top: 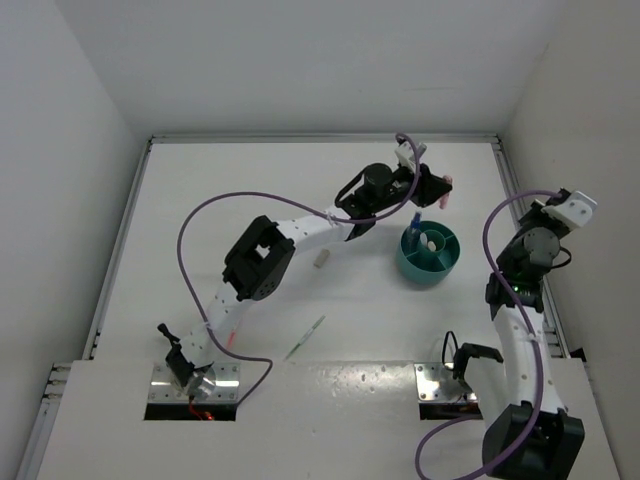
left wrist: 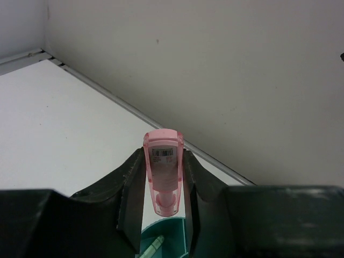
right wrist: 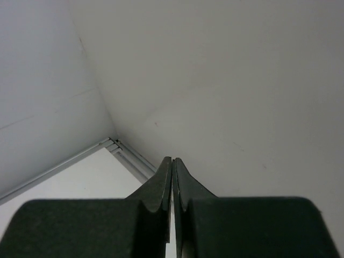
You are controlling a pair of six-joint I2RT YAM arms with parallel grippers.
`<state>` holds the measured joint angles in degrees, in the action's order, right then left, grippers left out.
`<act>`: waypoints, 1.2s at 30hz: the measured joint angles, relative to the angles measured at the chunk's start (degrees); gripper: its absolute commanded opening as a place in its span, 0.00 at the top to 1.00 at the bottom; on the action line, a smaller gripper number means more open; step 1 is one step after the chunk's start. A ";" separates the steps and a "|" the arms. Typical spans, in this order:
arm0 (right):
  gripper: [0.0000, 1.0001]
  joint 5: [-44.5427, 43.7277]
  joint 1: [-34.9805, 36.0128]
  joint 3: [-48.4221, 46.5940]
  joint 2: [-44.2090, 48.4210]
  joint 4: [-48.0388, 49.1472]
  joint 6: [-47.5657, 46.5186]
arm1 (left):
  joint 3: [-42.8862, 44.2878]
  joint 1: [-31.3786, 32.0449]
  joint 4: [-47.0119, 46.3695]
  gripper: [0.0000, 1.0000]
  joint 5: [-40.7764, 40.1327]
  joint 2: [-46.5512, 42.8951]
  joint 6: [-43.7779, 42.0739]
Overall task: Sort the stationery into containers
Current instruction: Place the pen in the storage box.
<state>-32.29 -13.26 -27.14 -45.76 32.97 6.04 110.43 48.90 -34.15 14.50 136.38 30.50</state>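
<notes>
1. Only the top view gives the layout. The teal cup (top: 425, 276) stands on the white counter (top: 250, 180) at about 3 o'clock from its middle. The left fingers (top: 436, 190) hang just beyond the cup's rim at its 12 o'clock, clamped on a pink marker (top: 447, 189).
2. The same view shows loose stationery on the counter. A small grey eraser (top: 321, 260) lies at the cup's 9 o'clock, well apart from it. A thin green pen (top: 305, 338) lies farther off at 8 o'clock.
3. The left wrist view adds the close detail. The marker is stubby and translucent pink, with a barcode label near its far end, and it is pinched on both sides. Below it a slice of the teal cup shows, with a pale green item inside.
4. The right wrist view shows the right fingers (right wrist: 167, 180) pressed together with nothing between them, facing a bare wall corner.
5. Inside the cup, a blue-clear pen (top: 415, 222) leans at 11 o'clock. The pale pieces (top: 430, 242) near its centre are too small to identify. Which compartment lies under the marker cannot be told. A thin pink pen (top: 232, 337) shows only as a sliver beside the left arm.
</notes>
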 measured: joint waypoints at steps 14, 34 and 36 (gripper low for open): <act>1.00 7.13 -5.64 2.27 3.74 -0.59 4.87 | 4.35 2.14 1.70 1.00 0.72 5.68 -0.15; 1.00 12.55 -10.60 2.32 3.87 -2.71 8.96 | 4.42 3.89 9.16 1.00 -2.71 5.70 -8.90; 1.00 13.00 -10.99 2.32 3.82 -2.73 9.07 | 3.89 3.89 8.72 1.00 -2.97 5.57 -9.46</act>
<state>-19.29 -24.25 -24.82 -41.93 30.24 15.11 114.32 52.80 -25.43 11.53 141.95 21.04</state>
